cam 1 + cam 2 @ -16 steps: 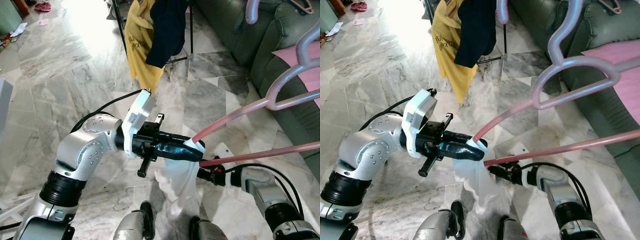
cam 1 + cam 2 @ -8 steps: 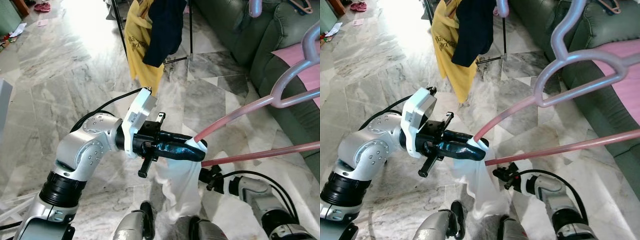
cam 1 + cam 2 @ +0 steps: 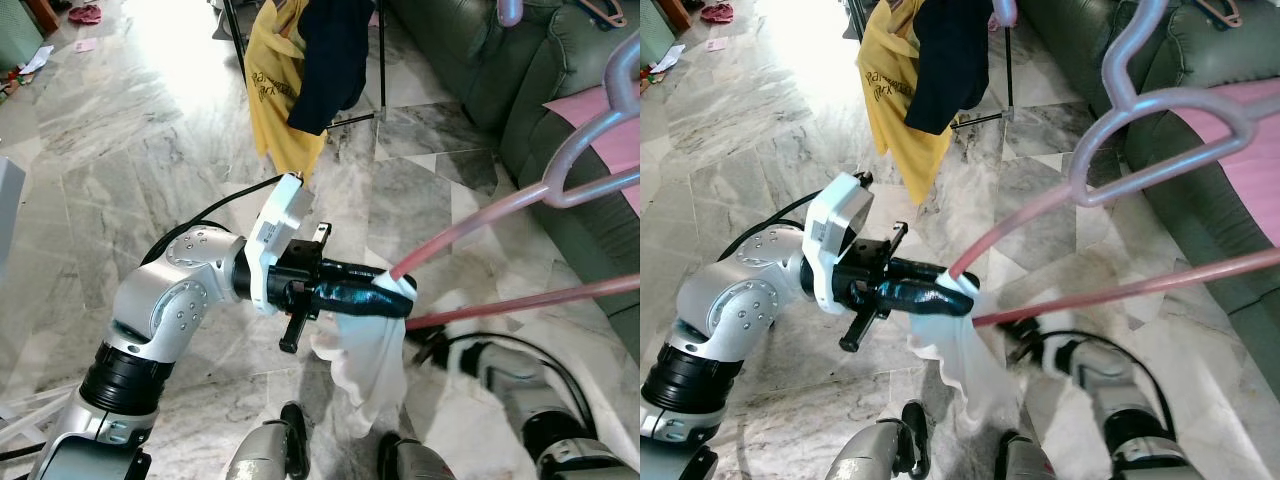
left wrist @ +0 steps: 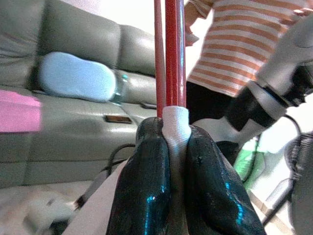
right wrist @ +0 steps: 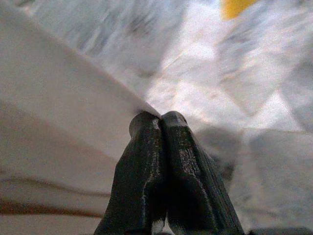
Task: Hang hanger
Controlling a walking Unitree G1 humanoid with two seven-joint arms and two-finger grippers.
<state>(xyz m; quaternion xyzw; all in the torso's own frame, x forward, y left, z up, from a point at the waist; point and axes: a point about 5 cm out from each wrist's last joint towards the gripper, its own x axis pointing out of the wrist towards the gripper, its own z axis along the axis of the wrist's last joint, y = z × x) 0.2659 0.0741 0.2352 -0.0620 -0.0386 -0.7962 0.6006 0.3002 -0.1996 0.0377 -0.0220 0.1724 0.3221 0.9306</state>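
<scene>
My left gripper is at mid-frame, shut on the end of a pink hanger and on a white cloth wrapped over that end. The cloth hangs down from the fingers toward the floor. In the left wrist view the fingers pinch the red bars and a white fold. The hanger's hook points up at the right and its lower bar runs right. My right gripper is blurred, low, just under that bar; in its wrist view the gripper is shut, next to white cloth.
A drying rack stands ahead with a yellow shirt and a dark garment on it. A green sofa with a pink cloth lines the right. A person in a striped shirt stands near. The floor is marble.
My right gripper was already below the hanger's lower bar, dropped, and is now blurred in motion under the bar. The left gripper keeps its hold; the cloth hangs more freely.
</scene>
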